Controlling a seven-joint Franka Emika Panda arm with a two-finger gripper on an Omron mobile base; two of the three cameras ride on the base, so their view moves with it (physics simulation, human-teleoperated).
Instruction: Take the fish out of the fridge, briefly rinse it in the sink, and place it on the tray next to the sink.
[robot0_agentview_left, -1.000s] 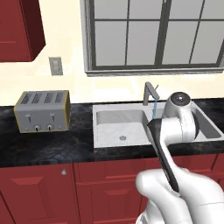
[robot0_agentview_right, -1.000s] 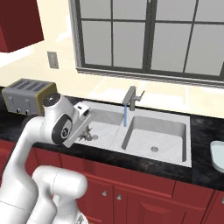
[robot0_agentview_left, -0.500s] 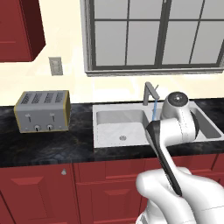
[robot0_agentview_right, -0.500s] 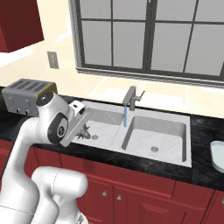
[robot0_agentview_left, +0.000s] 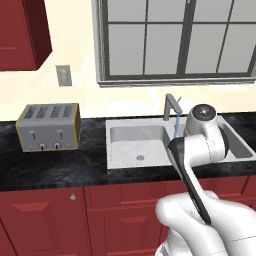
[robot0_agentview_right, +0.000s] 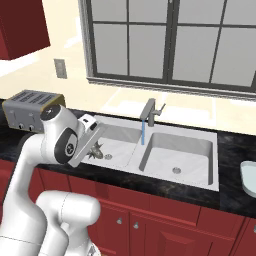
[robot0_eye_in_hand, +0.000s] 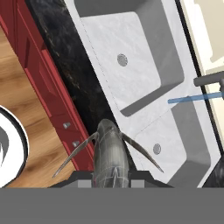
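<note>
My gripper (robot0_agentview_right: 94, 146) is shut on the fish (robot0_eye_in_hand: 110, 151), a slim grey-silver body with thin spread fins, and holds it above the front left part of the sink (robot0_agentview_right: 176, 150). The fish (robot0_agentview_right: 97, 150) looks small and dark against the left basin. Seen from the hand, my gripper (robot0_eye_in_hand: 112, 178) hangs over the sink's near rim, both basins (robot0_eye_in_hand: 131, 57) lying beyond. A thin blue stream (robot0_agentview_right: 143, 134) runs from the grey faucet (robot0_agentview_right: 150, 110). The pale tray (robot0_agentview_right: 248, 177) shows at the right edge on the counter. The fridge is out of view.
A silver toaster (robot0_agentview_left: 48, 126) stands on the black counter (robot0_agentview_left: 60, 167) left of the sink (robot0_agentview_left: 135, 145). Red cabinet doors (robot0_agentview_right: 165, 225) run below, and a large window (robot0_agentview_left: 175, 40) sits behind the faucet (robot0_agentview_left: 171, 105). My arm's wrist (robot0_agentview_left: 205, 132) covers part of the sink.
The arm has shifted a little to the left with the fish still held over the left basin. The water keeps running.
</note>
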